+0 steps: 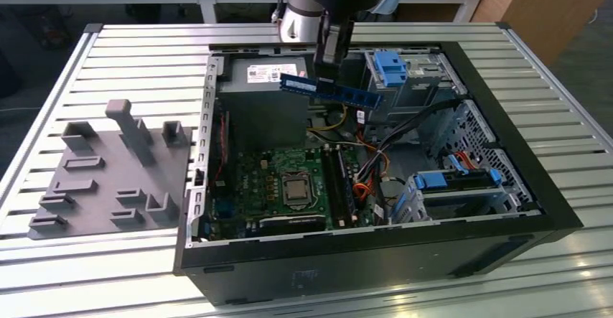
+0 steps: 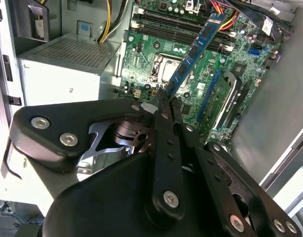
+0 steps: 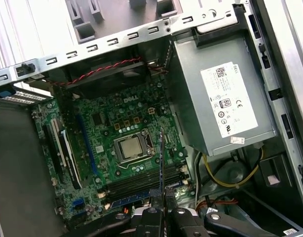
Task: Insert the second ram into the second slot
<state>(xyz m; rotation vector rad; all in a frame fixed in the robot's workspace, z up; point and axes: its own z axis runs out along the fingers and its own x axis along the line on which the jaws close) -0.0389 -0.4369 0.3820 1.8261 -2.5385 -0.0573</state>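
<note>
My gripper (image 1: 329, 74) is shut on the second ram (image 1: 331, 90), a thin blue stick with a white label, and holds it by its top edge above the open computer case (image 1: 383, 260). In the second wrist view the ram (image 2: 196, 49) slants out past my fingers (image 2: 164, 106) over the green motherboard (image 2: 196, 94). Seen edge-on in the first wrist view, the ram (image 3: 161, 163) hangs over the row of dark memory slots (image 3: 141, 180), apart from them. These slots (image 1: 340, 181) lie beside the processor socket (image 1: 294, 186). Which one is the second slot I cannot tell.
A grey power supply (image 1: 268, 74) fills the case's far corner, beside the ram. Light-blue drive-bay clips (image 1: 388, 67) and orange and black cables (image 1: 369, 167) sit on the exterior view's right. A grey fixture plate (image 1: 105, 174) lies outside the case on the slatted table (image 1: 143, 45).
</note>
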